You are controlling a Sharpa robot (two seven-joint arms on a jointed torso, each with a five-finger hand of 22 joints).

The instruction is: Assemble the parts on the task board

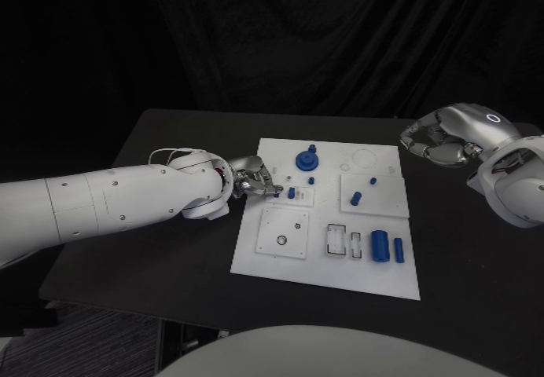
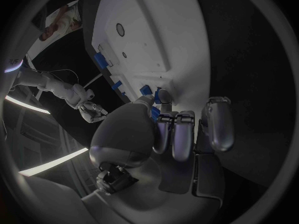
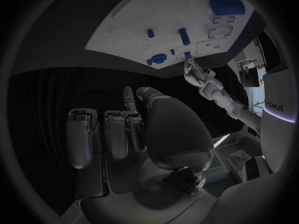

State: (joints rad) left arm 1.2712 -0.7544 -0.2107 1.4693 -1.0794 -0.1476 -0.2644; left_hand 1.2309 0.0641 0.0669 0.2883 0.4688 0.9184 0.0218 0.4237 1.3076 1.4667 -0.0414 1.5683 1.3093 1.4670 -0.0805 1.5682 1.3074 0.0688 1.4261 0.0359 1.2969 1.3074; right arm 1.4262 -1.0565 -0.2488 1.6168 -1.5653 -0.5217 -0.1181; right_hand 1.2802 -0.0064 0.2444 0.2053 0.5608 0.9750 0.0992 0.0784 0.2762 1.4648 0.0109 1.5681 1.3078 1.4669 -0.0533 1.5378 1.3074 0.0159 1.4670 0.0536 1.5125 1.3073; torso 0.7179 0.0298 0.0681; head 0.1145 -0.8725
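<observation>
The task board [image 1: 323, 267] is a white plate at the middle of the black table [image 1: 170, 259], cut with square and round recesses. Small blue parts stand on it: a round knob [image 1: 307, 160] near 12 o'clock, a peg [image 1: 356, 199] toward 2 o'clock, two cylinders [image 1: 381, 243] near 4 o'clock. At its 10 o'clock edge the left hand [image 1: 256, 182] pinches a small blue part [image 2: 147, 90]. The right hand [image 1: 436, 144], off the board at 2 o'clock, is curled in, holding nothing.

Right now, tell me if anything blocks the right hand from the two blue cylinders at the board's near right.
Nothing visible does. The right hand hovers off the board's far right corner, holding nothing, and the two blue cylinders lie nearer the robot with only bare board and table between. The left hand is at the opposite edge.
</observation>
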